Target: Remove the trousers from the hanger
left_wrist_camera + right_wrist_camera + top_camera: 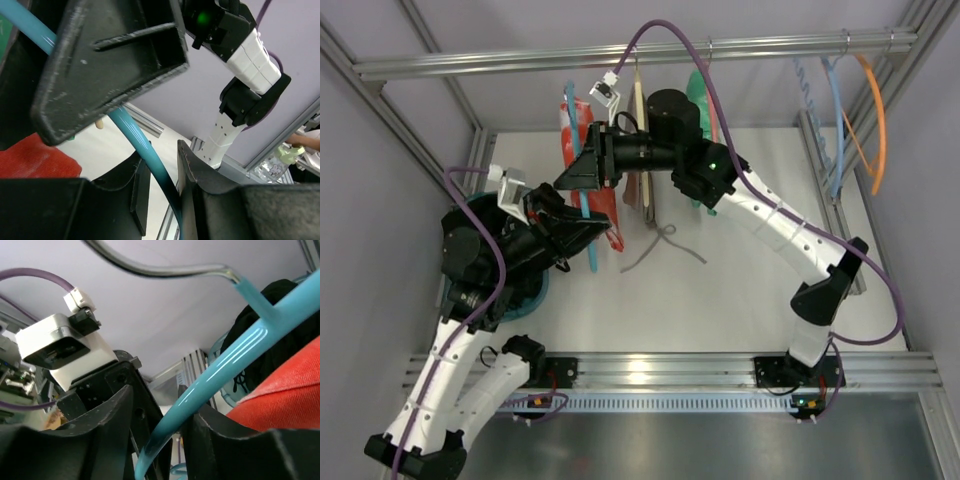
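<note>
The light-blue hanger hangs left of centre with the red-orange trousers draped on it. My left gripper is shut on the hanger's lower arm. In the left wrist view the blue rod runs between the jaws against the right finger, and red cloth shows at the left. My right gripper sits just above, jaws either side of the hanger's upper arm. The rod rests on one finger, with a gap to the other. Trousers fabric lies at its right.
A metal rail crosses the back, with a green garment, a cream hanger and grey drawstrings near the middle. Spare blue and orange hangers hang at the right. A teal round object lies under the left arm.
</note>
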Robot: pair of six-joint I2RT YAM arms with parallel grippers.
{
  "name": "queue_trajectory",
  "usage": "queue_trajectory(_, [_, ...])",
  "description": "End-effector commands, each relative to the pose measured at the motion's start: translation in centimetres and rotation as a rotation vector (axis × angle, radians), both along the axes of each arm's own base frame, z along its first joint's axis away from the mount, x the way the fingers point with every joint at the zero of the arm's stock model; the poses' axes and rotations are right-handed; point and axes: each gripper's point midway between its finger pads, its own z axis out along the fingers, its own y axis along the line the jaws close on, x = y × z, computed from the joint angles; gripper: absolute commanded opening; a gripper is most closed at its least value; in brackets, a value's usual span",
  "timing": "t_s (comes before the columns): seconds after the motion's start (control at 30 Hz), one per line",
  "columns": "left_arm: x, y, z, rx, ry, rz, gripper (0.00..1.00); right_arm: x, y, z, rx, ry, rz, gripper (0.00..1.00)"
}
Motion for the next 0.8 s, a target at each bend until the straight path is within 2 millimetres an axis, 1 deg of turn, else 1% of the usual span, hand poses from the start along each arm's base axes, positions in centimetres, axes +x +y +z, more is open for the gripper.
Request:
queue_trajectory(0.0, [-2.4,1.2,4.8,-0.037,-0.391,0.046,0.0,-2.1,0.1,4.0,0.106,-0.069,0.046,0.35])
queue_trajectory(0.03, [-2.6,1.3,4.7,-0.035,-0.394,0.049,0.0,-2.2,0.1,4.0,0.107,-0.069,0.048,0.31])
queue_trajectory(0.07, [-2.5,1.3,4.4,-0.028,-0.389,0.048,0.0,-2.2,0.0,4.2,0.108,-0.065,0.049,0.22])
queue_trajectory(0.13, [-2.5,1.4,4.2,-0.017,-0.398,0.063,0.0,-2.4,-0.1,4.4,0.114,-0.065,0.057,0.12])
queue_trajectory(0.17, [-2.4,1.4,3.9,-0.009,-0.397,0.066,0.0,-2.4,-0.1,4.5,0.118,-0.065,0.06,0.02])
queue_trajectory(0.2, [-2.3,1.5,3.6,0.009,-0.403,0.078,0.02,-2.6,-0.1,4.6,0.12,-0.059,0.065,0.0])
queue_trajectory(0.27, [-2.0,2.0,3.6,0.021,-0.418,0.125,0.1,-2.9,-0.3,4.7,0.124,-0.052,0.083,0.0])
queue_trajectory(0.3, [-1.5,2.2,3.0,0.053,-0.416,0.158,0.29,-3.1,-0.4,4.9,0.131,-0.045,0.088,0.0])
queue_trajectory(0.37, [-0.9,3.4,3.0,0.073,-0.432,0.258,0.47,-3.2,-0.8,5.3,0.137,-0.04,0.094,0.0])
queue_trajectory(0.4, [-0.6,3.8,2.3,0.099,-0.411,0.285,0.56,-3.1,-1.1,5.5,0.141,-0.032,0.091,0.0])
queue_trajectory(0.47, [-0.1,5.3,2.0,0.121,-0.406,0.392,0.62,-3.1,-1.6,5.8,0.145,-0.019,0.091,0.0])
queue_trajectory(0.5, [0.1,6.1,2.1,0.143,-0.433,0.444,0.64,-3.0,-1.9,6.0,0.148,-0.013,0.089,0.0])
queue_trajectory(0.53, [0.5,7.2,0.8,0.193,-0.408,0.513,0.67,-3.3,-2.2,6.2,0.153,-0.01,0.099,0.0])
queue_trajectory(0.57, [0.4,7.6,0.5,0.198,-0.394,0.529,0.68,-3.5,-2.4,6.3,0.156,-0.006,0.104,0.0])
queue_trajectory(0.6, [0.5,7.9,-0.3,0.247,-0.421,0.549,0.7,-3.6,-2.6,6.5,0.161,0.005,0.11,0.0])
queue_trajectory(0.63, [0.0,8.3,-0.7,0.269,-0.446,0.559,0.72,-4.0,-3.0,6.8,0.168,0.006,0.123,0.0])
queue_trajectory(0.67, [-0.1,8.3,-1.8,0.305,-0.445,0.553,0.72,-4.2,-3.1,6.9,0.171,0.012,0.128,0.0])
queue_trajectory(0.7, [0.2,8.4,-3.0,0.364,-0.486,0.554,0.73,-4.4,-3.2,7.4,0.182,0.024,0.138,0.0])
queue_trajectory(0.73, [-0.3,8.6,-3.3,0.371,-0.511,0.558,0.74,-4.8,-3.4,7.6,0.185,0.033,0.145,0.0])
queue_trajectory(0.77, [-0.2,8.5,-4.0,0.409,-0.546,0.554,0.76,-4.9,-3.6,7.8,0.187,0.042,0.148,0.0])
